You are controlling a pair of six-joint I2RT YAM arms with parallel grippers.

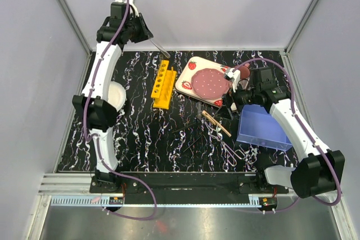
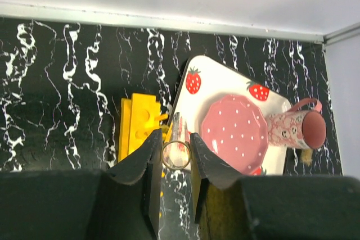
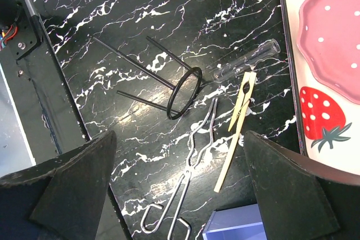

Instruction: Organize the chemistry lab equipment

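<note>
right tool (image 3: 179, 139) | below, between fingers (image 3: 73, 189): forceps (image 3: 188, 178), clamp (image 3: 239, 116), rods (image 3: 135, 63) | one side: tray (image 3: 289, 71) | behind: box (image 3: 236, 227) | ahead: bare surface (image 3: 84, 21)

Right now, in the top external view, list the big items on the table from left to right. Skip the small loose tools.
yellow rack → strawberry-print tray → blue bin
</note>
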